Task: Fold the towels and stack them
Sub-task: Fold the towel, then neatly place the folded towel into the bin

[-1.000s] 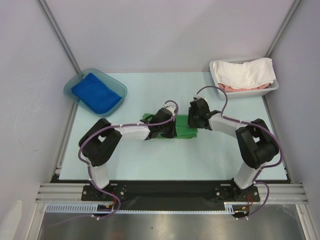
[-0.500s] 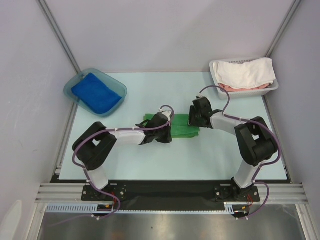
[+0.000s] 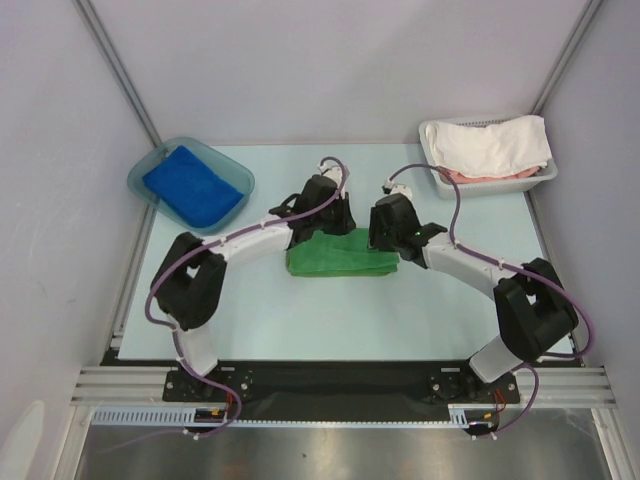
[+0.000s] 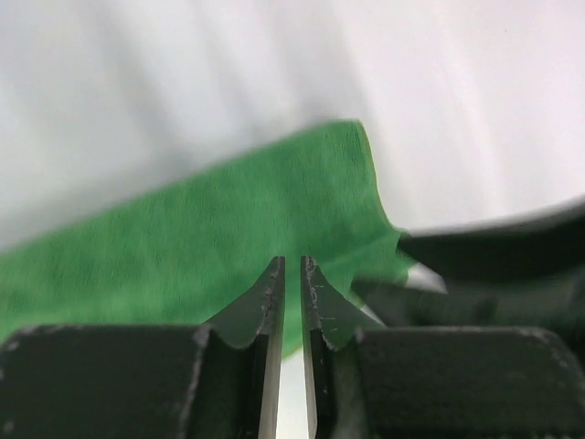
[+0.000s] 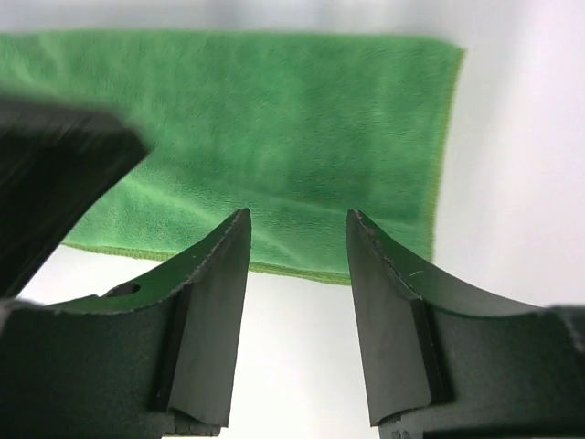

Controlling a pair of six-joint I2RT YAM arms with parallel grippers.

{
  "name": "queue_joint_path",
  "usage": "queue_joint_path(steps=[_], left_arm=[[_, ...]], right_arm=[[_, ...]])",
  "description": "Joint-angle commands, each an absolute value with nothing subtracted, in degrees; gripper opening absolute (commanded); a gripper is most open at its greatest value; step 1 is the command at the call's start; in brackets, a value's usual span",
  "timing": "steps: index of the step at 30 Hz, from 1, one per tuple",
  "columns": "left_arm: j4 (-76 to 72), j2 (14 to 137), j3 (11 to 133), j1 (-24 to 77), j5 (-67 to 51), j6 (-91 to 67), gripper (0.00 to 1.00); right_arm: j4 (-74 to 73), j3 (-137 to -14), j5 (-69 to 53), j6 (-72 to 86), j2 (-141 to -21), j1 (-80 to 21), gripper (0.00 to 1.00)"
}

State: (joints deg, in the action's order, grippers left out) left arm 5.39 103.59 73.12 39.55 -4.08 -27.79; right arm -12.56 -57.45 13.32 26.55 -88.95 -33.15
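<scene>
A green towel (image 3: 340,258) lies folded into a long rectangle at the middle of the table. My left gripper (image 3: 325,208) hovers at its far edge. In the left wrist view the left gripper (image 4: 292,261) is open by only a narrow slit, with nothing in it and the green towel (image 4: 228,219) beyond. My right gripper (image 3: 387,228) is at the towel's far right corner. The right wrist view has the right gripper (image 5: 294,215) open and empty with its tips past the green towel's (image 5: 274,119) hem. A blue towel (image 3: 192,185) lies folded in the teal tub (image 3: 236,170).
A white basket (image 3: 440,160) at the back right holds a white cloth (image 3: 495,142) over a pinkish item (image 3: 470,175). Grey walls close in the table on the left, right and far sides. The left arm's dark body (image 5: 55,174) crowds the right wrist view.
My left gripper has lifted off the near side of the green towel and swung to its far edge. The towel now lies flat and uncovered. The right arm rose a little.
</scene>
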Motion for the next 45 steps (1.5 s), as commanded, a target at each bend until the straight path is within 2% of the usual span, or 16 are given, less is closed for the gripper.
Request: queue_joint_path(steps=[1, 9, 18, 25, 29, 33, 39, 45], left_arm=[[6.59, 110.89, 79.27, 39.03, -9.22, -25.14, 0.16], [2.55, 118.38, 82.00, 38.85, -13.80, -24.35, 0.17], [7.38, 122.78, 84.99, 37.44, -8.09, -26.63, 0.17], [3.34, 119.01, 82.53, 37.44, -10.72, -25.14, 0.23], [4.75, 117.95, 83.67, 37.44, -10.90, -23.38, 0.24], [3.87, 115.23, 82.27, 37.53, -11.51, -23.90, 0.24], [3.60, 110.31, 79.11, 37.79, -11.78, -25.40, 0.24], [3.08, 104.96, 74.36, 38.23, -12.57, -26.80, 0.24]], right_arm=[[-10.47, -56.61, 14.94, 27.42, -92.18, -34.63, 0.51], [-8.17, -52.30, 14.24, 28.47, -95.36, -35.51, 0.50], [-7.56, -45.27, 14.68, 29.27, -91.77, -37.88, 0.52], [-12.30, -48.42, 13.63, 27.60, -84.48, -32.97, 0.64], [-13.36, -51.41, 9.24, 26.46, -84.37, -24.29, 0.68], [-11.96, -53.96, 2.23, 25.75, -89.28, -19.88, 0.70], [-8.18, -54.32, -3.33, 26.45, -94.83, -19.69, 0.70], [-7.99, -53.00, -1.85, 26.63, -97.38, -21.62, 0.70]])
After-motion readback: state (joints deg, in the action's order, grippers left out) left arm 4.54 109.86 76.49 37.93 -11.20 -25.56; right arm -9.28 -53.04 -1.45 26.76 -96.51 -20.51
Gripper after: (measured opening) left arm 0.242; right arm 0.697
